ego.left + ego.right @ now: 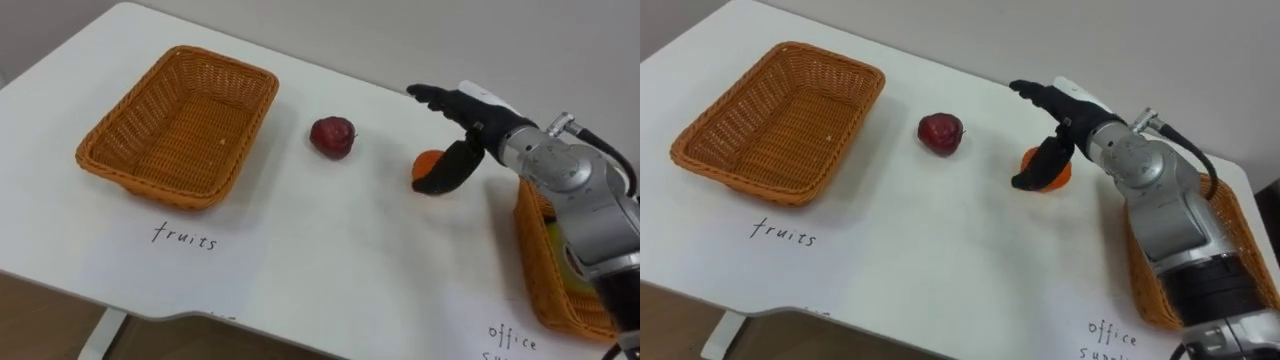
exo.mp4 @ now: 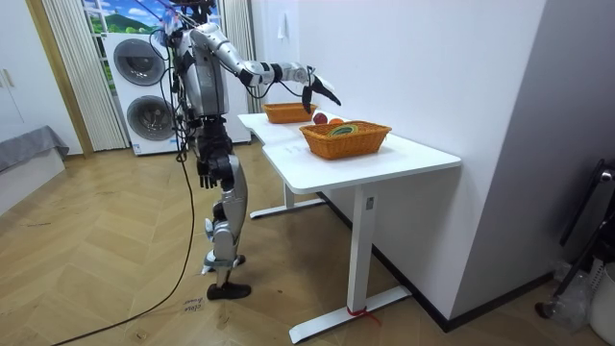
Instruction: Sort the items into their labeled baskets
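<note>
An orange (image 1: 428, 162) (image 1: 1052, 172) lies on the white table right of centre. My right hand (image 1: 462, 128) (image 1: 1055, 125) hovers just over it, open, thumb hanging down in front of the fruit and fingers stretched out toward the wall. A dark red apple (image 1: 333, 136) (image 1: 940, 132) rests to the left of the orange. The empty wicker basket (image 1: 180, 123) (image 1: 777, 117) labelled fruits stands at the table's left. The office supplies basket (image 1: 548, 262) (image 1: 1228, 228) is at the right edge, partly behind my forearm. In the room view my left hand (image 2: 206, 174) hangs by my side.
Handwritten labels (image 1: 184, 238) mark the table in front of each basket. The table's front edge (image 1: 150, 310) runs close below, with wooden floor beyond. In the room view I stand at the table's long side, a wall behind the table and washing machines (image 2: 144, 91) behind me.
</note>
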Tool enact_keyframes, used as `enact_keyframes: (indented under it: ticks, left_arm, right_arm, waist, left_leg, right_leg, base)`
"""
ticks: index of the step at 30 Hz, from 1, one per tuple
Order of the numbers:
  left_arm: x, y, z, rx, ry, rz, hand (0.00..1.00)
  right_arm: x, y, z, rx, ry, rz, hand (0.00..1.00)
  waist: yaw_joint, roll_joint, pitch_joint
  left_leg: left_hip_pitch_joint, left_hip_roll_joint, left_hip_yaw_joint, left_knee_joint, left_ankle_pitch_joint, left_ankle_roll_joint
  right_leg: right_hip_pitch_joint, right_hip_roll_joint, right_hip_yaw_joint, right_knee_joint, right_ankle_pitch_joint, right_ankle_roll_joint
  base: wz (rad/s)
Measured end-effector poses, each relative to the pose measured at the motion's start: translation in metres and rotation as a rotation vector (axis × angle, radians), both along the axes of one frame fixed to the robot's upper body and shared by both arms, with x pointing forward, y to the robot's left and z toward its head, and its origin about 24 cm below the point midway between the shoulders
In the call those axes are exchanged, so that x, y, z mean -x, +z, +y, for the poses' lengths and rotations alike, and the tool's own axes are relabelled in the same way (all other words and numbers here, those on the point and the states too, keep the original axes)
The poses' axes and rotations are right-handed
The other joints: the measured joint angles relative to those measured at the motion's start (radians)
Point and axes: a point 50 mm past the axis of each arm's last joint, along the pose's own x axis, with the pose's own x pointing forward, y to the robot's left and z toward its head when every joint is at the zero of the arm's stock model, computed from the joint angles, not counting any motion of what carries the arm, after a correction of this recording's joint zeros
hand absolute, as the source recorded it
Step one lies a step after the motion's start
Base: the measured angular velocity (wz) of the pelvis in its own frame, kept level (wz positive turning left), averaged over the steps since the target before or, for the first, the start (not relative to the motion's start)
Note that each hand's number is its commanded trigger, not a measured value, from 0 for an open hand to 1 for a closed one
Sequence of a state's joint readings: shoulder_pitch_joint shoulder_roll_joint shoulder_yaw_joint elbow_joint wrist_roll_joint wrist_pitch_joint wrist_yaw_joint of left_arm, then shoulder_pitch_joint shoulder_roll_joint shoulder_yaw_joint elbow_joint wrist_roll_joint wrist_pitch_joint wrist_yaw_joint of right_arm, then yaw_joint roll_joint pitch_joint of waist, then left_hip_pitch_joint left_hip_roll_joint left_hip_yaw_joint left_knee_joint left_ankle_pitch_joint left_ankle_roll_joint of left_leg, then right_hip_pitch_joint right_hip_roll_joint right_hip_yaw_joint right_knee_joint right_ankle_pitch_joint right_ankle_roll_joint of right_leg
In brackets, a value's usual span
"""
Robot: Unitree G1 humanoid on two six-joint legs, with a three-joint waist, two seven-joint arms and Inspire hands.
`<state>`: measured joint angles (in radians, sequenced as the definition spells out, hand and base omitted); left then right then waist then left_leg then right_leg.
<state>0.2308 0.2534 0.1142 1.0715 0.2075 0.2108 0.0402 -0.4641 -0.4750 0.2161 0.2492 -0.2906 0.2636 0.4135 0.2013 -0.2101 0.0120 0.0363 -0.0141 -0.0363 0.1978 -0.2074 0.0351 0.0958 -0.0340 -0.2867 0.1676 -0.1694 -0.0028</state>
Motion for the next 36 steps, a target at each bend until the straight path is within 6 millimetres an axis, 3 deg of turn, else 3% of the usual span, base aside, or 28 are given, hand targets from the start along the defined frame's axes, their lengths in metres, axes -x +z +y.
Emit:
enact_keyframes:
  ticks: [5, 13, 19, 32, 36]
  left_arm:
    - [-0.002, 0.0, 0.0, 0.001, -0.003, -0.005, 0.0]
    - [-0.005, 0.001, 0.001, 0.009, -0.006, -0.005, 0.0]
    - [-0.003, 0.0, -0.001, 0.04, -0.012, 0.014, 0.0]
    - [-0.003, 0.0, -0.002, 0.057, -0.04, 0.026, 0.0]
    - [-0.005, 0.0, -0.001, 0.056, -0.048, 0.021, 0.0]
  right_arm:
    - [-0.003, 0.0, -0.003, 0.043, -0.012, 0.006, 0.0]
    - [-0.001, -0.027, -0.012, 0.097, -0.058, 0.127, 0.0]
    - [0.0, -0.03, -0.014, 0.099, -0.066, 0.14, 0.0]
    - [-0.004, -0.029, -0.019, 0.113, -0.091, 0.133, 0.0]
    - [-0.012, -0.019, -0.021, 0.162, -0.109, 0.089, 0.0]
  waist:
    - [0.009, 0.001, 0.0006]
    - [0.05, 0.005, 0.0033]
    - [0.052, 0.015, 0.0044]
    - [0.053, 0.012, 0.0]
    - [0.053, 0.012, -0.0018]
  left_leg:
    - [0.0, 0.001, 0.001, 0.0, 0.0, 0.0]
    - [-0.008, 0.0, 0.001, 0.007, 0.0, 0.0]
    - [-0.014, 0.0, -0.002, 0.008, 0.001, -0.001]
    - [-0.02, 0.0, -0.006, 0.016, 0.001, -0.001]
    - [-0.052, 0.0, 0.001, 0.025, 0.001, -0.002]
  right_leg:
    - [-0.002, 0.0, -0.006, 0.0, 0.0, 0.0]
    - [-0.008, -0.001, -0.016, 0.0, 0.0, 0.0]
    - [-0.007, -0.001, -0.019, 0.0, 0.0, 0.0]
    - [-0.008, -0.001, -0.017, 0.001, 0.0, 0.0]
    - [-0.037, -0.002, -0.016, 0.004, 0.0, -0.001]
  base:
    - [-0.01]
    - [-0.01]
    - [0.01]
    - [0.01]
    - [-0.04]
